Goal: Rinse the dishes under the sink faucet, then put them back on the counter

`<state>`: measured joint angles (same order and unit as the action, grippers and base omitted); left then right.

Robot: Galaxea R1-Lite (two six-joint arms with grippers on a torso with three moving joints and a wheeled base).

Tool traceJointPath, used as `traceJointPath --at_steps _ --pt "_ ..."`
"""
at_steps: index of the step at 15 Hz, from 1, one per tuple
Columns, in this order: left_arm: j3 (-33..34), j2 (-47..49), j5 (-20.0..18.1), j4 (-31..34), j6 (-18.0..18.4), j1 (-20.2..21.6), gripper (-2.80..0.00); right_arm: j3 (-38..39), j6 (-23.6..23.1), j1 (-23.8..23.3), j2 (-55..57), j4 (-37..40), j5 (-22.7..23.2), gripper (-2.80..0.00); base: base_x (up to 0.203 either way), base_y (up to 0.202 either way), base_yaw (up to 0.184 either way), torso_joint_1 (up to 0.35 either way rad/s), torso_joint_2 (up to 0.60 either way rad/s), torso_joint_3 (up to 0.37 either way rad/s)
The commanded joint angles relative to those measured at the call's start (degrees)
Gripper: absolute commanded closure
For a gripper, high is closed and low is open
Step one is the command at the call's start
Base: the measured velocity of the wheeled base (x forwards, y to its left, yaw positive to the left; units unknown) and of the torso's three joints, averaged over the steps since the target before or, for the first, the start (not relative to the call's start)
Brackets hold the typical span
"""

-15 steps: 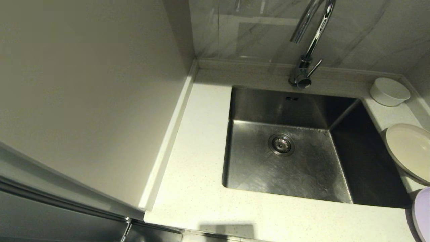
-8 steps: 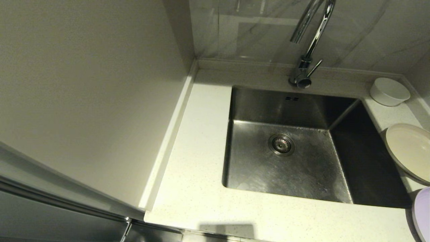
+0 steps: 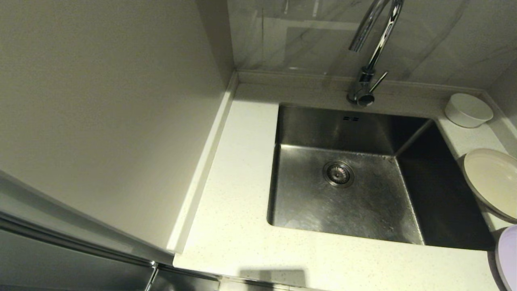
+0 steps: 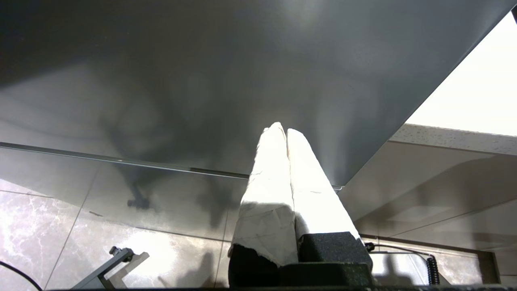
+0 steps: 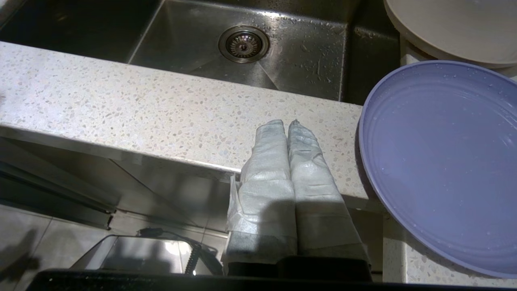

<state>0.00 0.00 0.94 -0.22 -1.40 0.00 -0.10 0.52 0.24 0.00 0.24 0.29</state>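
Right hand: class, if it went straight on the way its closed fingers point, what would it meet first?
Most likely the front edge of the pale speckled stone counter: the right hand points at it, just beside the round lilac plate. Depth is unclear.

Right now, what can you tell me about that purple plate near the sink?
The lilac plate is round and shallow, smooth like glazed ceramic or plastic, with faint concentric rings and small water drops on its face. It lies flat and face up on the speckled counter, at the sink's near right corner, its rim jutting past the counter's front edge. Nothing grips it; beside it sits a cream plate.
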Motion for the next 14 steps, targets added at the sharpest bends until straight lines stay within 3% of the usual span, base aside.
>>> traceJointPath --at_steps 1,14 --pt "0.00 -0.09 0.03 -0.04 -0.01 0.00 0.00 0.01 0.00 0.02 0.09 0.00 0.06 0.00 0.000 0.000 0.000 0.000 0.00 0.000" --pt "0.00 -0.09 0.03 -0.04 -0.01 0.00 0.00 0.01 1.56 0.02 0.09 -0.07 -1.35 0.00 0.000 0.000 0.000 0.000 0.00 0.000"
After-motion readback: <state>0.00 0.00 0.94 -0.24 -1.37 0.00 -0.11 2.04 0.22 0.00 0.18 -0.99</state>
